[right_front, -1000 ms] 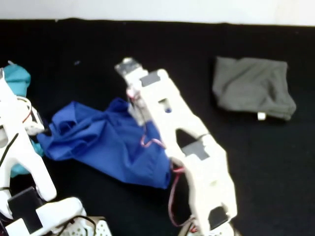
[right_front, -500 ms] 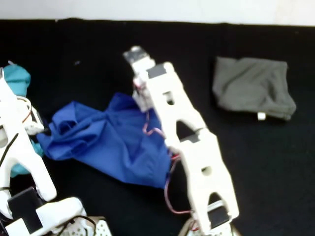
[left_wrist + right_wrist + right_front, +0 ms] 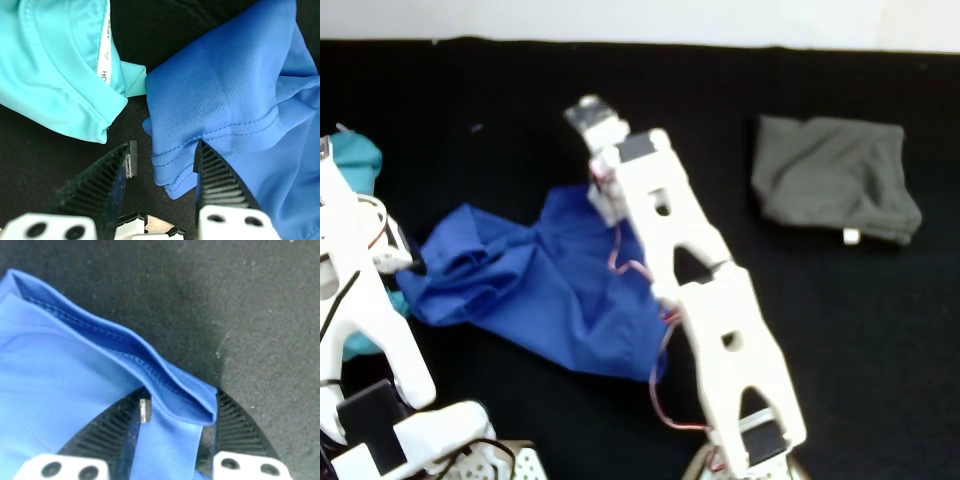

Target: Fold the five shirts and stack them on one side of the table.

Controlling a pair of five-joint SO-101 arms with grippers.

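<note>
A crumpled blue shirt (image 3: 550,290) lies left of the table's middle. At the shirt's far corner my right gripper (image 3: 603,197) is down on the cloth. It is open, and a folded hem of the blue shirt (image 3: 165,390) bunches between the right gripper's (image 3: 182,405) fingers. My left gripper (image 3: 162,162) is open at the shirt's left end, where a hemmed corner of the blue shirt (image 3: 220,100) sits between its black fingers (image 3: 107,175). Beside that corner lies a teal shirt (image 3: 55,75), at the table's left edge (image 3: 355,160). A folded grey shirt (image 3: 835,180) rests at the far right.
The black table (image 3: 840,330) is bare in front of the grey shirt and along the back. The white right arm (image 3: 720,330) crosses the blue shirt's right side. The left arm (image 3: 360,310) stands over the teal shirt by the left edge.
The right arm has stretched farther back across the table, and the blue shirt's far corner has shifted slightly that way. The cloth near the left gripper looks unchanged. The left arm has stayed put.
</note>
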